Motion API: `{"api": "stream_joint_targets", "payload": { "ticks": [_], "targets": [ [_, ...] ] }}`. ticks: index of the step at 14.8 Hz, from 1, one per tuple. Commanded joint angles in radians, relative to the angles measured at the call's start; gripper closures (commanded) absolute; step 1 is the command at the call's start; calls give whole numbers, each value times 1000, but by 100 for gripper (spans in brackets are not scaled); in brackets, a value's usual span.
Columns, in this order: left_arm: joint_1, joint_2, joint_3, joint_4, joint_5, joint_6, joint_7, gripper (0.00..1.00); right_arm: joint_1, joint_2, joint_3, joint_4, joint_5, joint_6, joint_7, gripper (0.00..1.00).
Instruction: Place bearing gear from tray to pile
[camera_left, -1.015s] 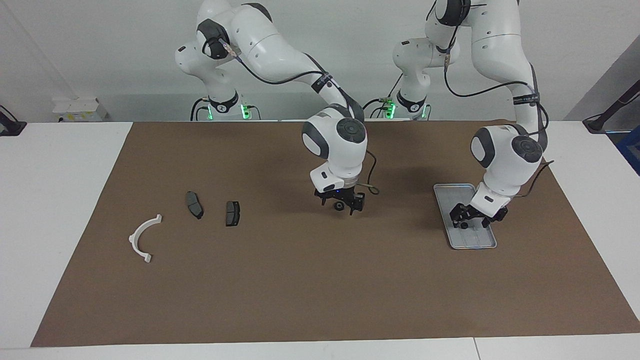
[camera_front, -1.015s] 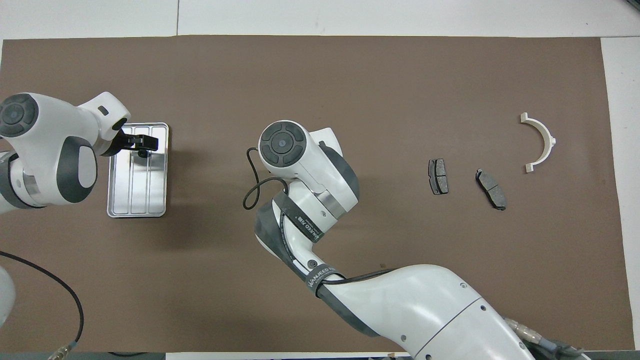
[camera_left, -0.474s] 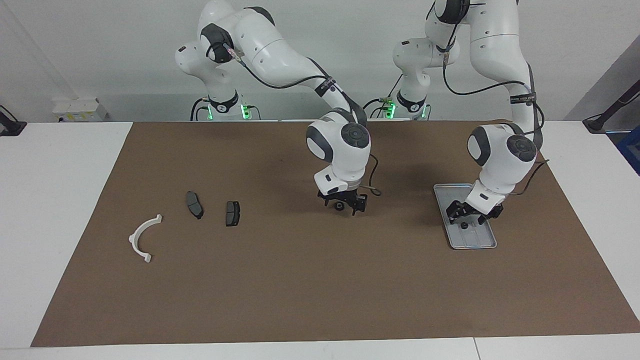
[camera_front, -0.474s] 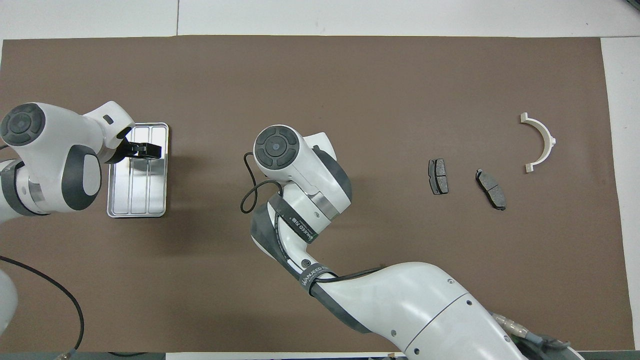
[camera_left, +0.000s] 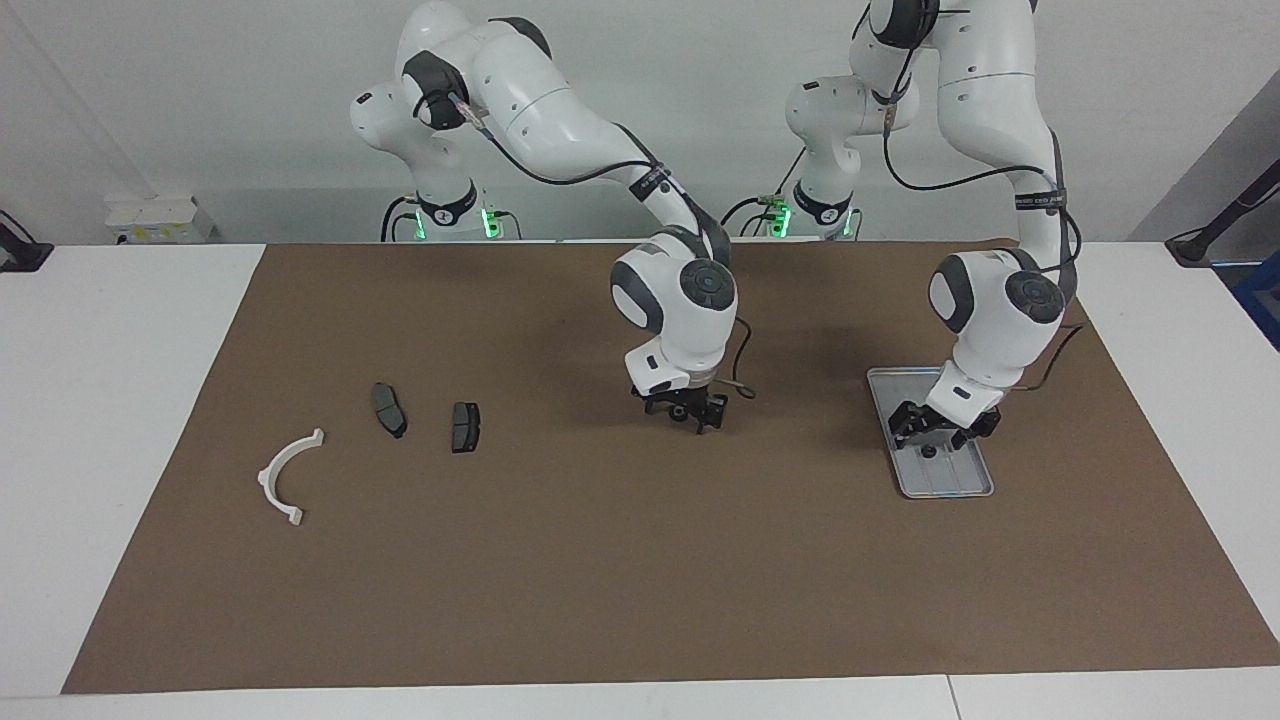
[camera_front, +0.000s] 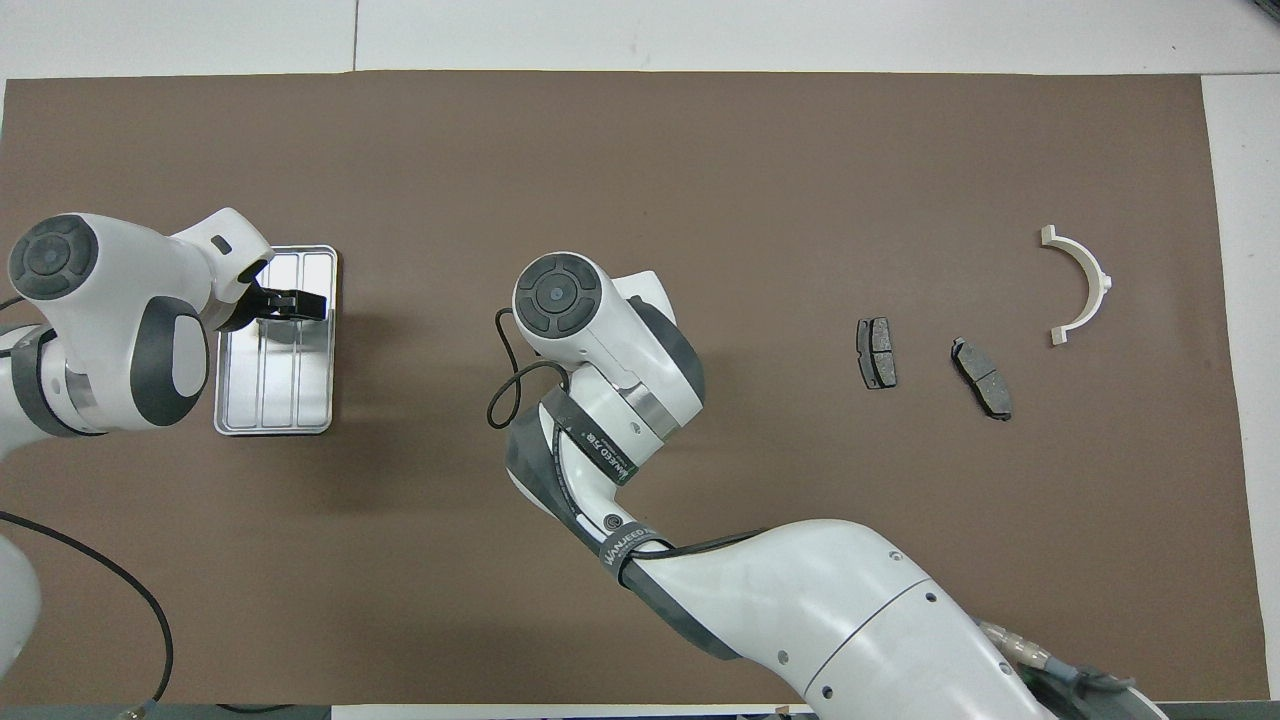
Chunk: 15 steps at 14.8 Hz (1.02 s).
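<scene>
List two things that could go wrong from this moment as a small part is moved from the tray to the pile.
1. The small dark part in the tray lies just under the left gripper; an off-centre descent could push it away or shift the tray.
2. The right gripper hangs over the mat; heading for the pile, it could knock the dark pad at its edge.

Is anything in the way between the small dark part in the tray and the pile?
Yes: the right hand hangs low over the mat between the tray and the pile. The left hand is right over the small dark part, nothing visible between them.
</scene>
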Motion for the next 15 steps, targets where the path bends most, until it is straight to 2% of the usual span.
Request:
{"api": "stream_joint_targets", "payload": {
  "ticks": [1, 2, 5, 7, 9, 11, 12, 14, 15],
  "targets": [
    [1, -32, 6, -39, 4, 24, 17, 0, -5, -15, 4, -8, 59, -13, 25, 14],
    [2, -32, 6, -39, 4, 23, 17, 3, -5, -15, 3, -7, 73, -14, 31, 19],
    [4, -31, 6, -37, 4, 26, 20, 21, -2, -15, 4, -5, 76, -13, 52, 22],
    [4, -31, 6, -37, 4, 26, 20, 31, -2, -14, 4, -8, 76, -13, 52, 30],
    [4, -31, 6, -36, 4, 26, 25, 49, -2, -14, 4, -14, 74, -5, 52, 39],
    [4, -28, 6, -25, 7, 26, 25, 66, -2, -14, 4, -15, 73, 1, 52, 54],
    [4, -25, 6, -20, 7, 26, 25, 74, -5, -14, 4, -15, 73, 1, 52, 66],
    [1, -20, 6, 1, 7, 23, 25, 94, -7, -14, 4, -15, 73, 1, 51, 94],
    [1, -19, 6, 24, 7, 8, 25, 99, -7, -14, 4, -15, 73, 3, 49, 100]
  ]
}}
